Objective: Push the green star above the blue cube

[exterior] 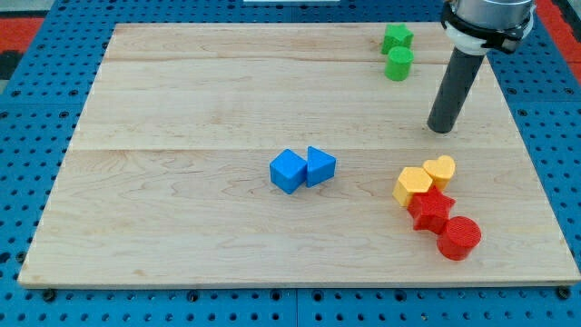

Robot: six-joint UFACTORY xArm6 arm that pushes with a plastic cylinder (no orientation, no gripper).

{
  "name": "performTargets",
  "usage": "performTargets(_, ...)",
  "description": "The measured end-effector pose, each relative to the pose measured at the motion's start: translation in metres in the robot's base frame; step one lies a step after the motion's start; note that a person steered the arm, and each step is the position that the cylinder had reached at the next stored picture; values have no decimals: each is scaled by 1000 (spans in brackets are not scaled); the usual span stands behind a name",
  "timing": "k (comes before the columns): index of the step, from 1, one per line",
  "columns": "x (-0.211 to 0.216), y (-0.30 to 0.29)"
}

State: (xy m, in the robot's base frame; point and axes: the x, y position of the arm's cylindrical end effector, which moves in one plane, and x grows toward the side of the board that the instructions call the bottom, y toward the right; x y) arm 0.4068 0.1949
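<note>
The green star sits far back on the wooden board, at about 1 o'clock from the board's middle, near the top edge.

Closest to the bottom of the view is a red round block, down at about 4 o'clock. A red star touches it just behind. Two yellow blocks sit behind that: a six-sided one and a heart-shaped one, side by side and touching.

Near the middle of the board is the blue cube. A blue wedge-shaped block touches it at its 3 o'clock side.

Farther back, my tip rests on the board at about 2 o'clock from the middle. It is a plain dark rod, so it holds nothing, and it touches no block. The green blocks are well apart from it, at its 11 o'clock.

A green round block sits just in front of the green star, touching it. The star is far from the blue cube, up at the cube's 1 o'clock.
</note>
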Motion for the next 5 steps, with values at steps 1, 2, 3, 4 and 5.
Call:
performTargets(1, -11, 38)
performTargets(2, -44, 57)
performTargets(3, -97, 71)
performTargets(4, -139, 18)
performTargets(5, -184, 5)
